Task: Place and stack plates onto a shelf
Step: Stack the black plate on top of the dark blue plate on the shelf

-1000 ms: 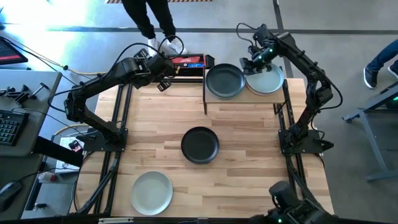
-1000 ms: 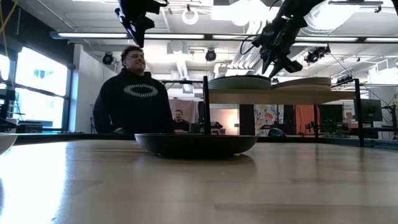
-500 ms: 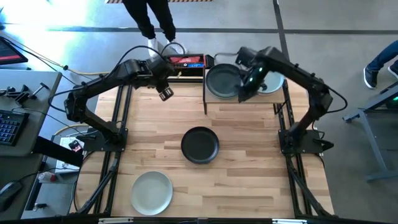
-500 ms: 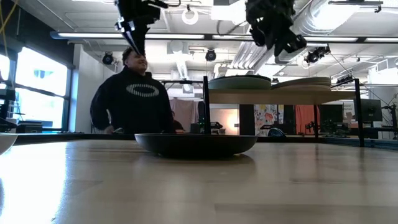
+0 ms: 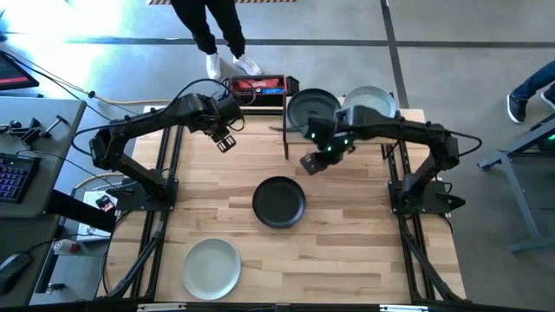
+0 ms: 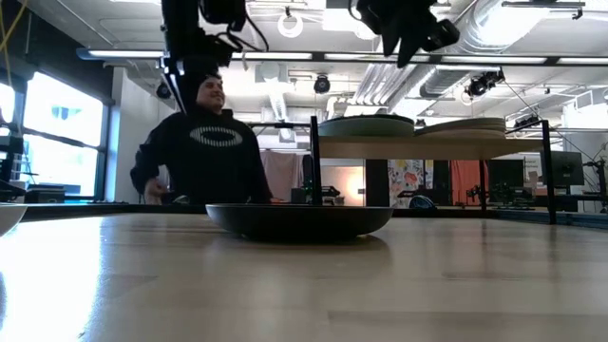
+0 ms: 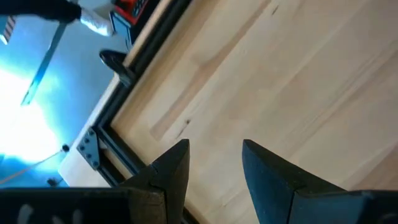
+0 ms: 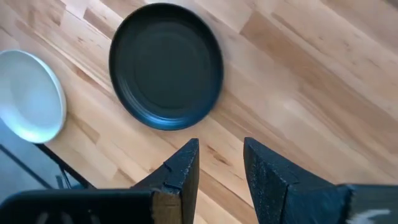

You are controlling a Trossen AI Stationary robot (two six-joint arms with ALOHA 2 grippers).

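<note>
A black plate (image 5: 279, 201) rests on its base at the table's middle; it also shows in the low view (image 6: 299, 220) and the right wrist view (image 8: 166, 74). A pale green plate (image 5: 212, 267) lies near the front left. The shelf (image 5: 347, 137) stands at the far right and bears a dark teal plate (image 5: 312, 108) and a pale plate (image 5: 371, 100). My right gripper (image 5: 312, 162) is open and empty, high above the table between the shelf and the black plate. My left gripper (image 5: 225, 140) is open and empty, high over the far left part of the table.
A red and black box (image 5: 260, 85) lies at the far edge, left of the shelf. A person (image 6: 201, 142) stands beyond the far edge. The shelf's black legs (image 6: 313, 161) rise behind the black plate. Bare wood lies at the table's right and near side.
My right gripper has left the pale plate on the shelf and swung toward the table's left and near edge, off the shelf toward the black plate. My left gripper has gone a little toward the near edge. The plates have kept still.
</note>
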